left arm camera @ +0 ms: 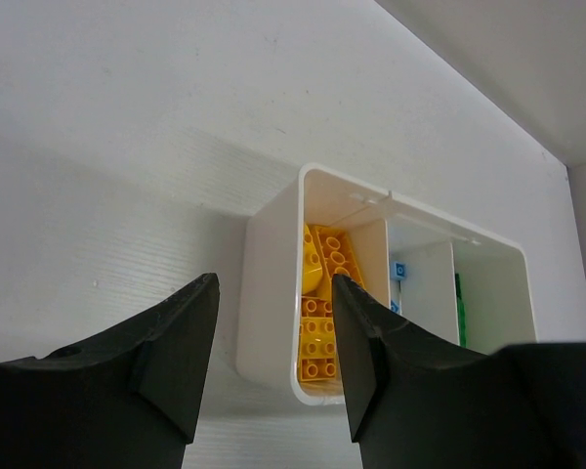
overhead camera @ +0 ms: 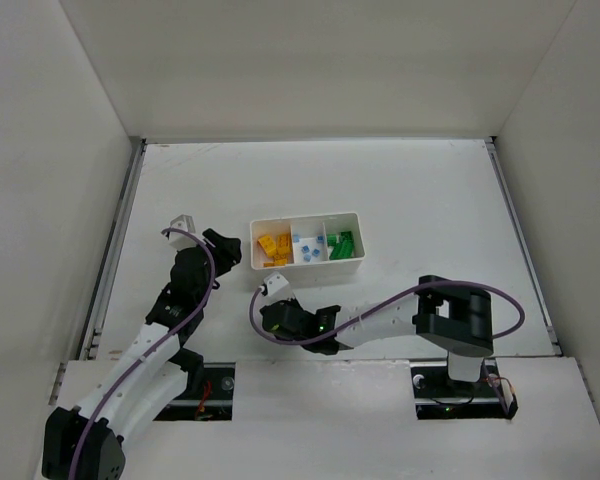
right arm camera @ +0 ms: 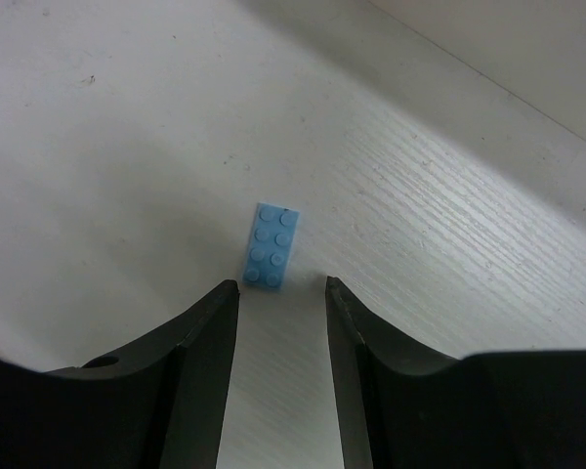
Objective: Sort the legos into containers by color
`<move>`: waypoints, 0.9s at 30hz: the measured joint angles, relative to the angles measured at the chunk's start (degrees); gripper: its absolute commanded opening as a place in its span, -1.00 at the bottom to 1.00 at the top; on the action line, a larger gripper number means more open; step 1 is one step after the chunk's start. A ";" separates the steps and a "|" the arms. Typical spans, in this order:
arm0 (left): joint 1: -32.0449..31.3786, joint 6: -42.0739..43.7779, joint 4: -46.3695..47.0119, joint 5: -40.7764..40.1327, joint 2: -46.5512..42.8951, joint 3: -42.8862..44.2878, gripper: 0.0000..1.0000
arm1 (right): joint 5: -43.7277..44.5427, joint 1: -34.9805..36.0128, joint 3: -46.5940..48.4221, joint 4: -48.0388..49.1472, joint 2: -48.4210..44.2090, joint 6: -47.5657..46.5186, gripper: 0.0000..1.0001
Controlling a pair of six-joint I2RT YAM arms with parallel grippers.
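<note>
The white tray point(overhead camera: 307, 219) sits mid-table with three compartments: yellow-orange legos point(overhead camera: 273, 248) in the left one, light blue legos point(overhead camera: 307, 250) in the middle, green legos point(overhead camera: 342, 244) in the right. My left gripper point(overhead camera: 230, 251) is open and empty just left of the tray. In the left wrist view, the gripper point(left arm camera: 273, 281) frames the tray wall point(left arm camera: 269, 293) and the yellow-orange legos point(left arm camera: 322, 313). My right gripper point(overhead camera: 270, 322) is open in front of the tray. In the right wrist view, one light blue lego point(right arm camera: 271, 245) lies flat on the table just beyond the open gripper point(right arm camera: 281, 285). This lego is hidden in the top view.
White walls enclose the table on the left, back and right. A metal rail point(overhead camera: 115, 240) runs along the left edge. Purple cables loop over both arms. Bare white tabletop surrounds the tray.
</note>
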 measured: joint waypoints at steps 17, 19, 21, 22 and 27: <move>0.24 0.00 0.35 0.04 0.02 -0.70 -0.05 | 2.34 0.66 2.10 -0.50 1.86 0.63 -0.46; 0.26 -0.02 0.37 0.07 0.02 -0.70 -0.05 | 2.36 0.66 2.10 -0.48 1.86 0.83 -0.52; 0.26 -0.02 0.42 0.07 0.02 -0.72 -0.05 | 2.40 0.66 2.01 -0.33 1.86 1.11 -0.57; 0.26 -0.02 0.46 0.07 0.02 -0.72 -0.05 | 2.49 0.66 1.88 -0.07 1.86 1.20 -0.58; 0.33 -0.02 0.52 0.07 0.04 -0.74 -0.05 | 2.60 0.63 0.13 0.79 0.59 1.60 -0.58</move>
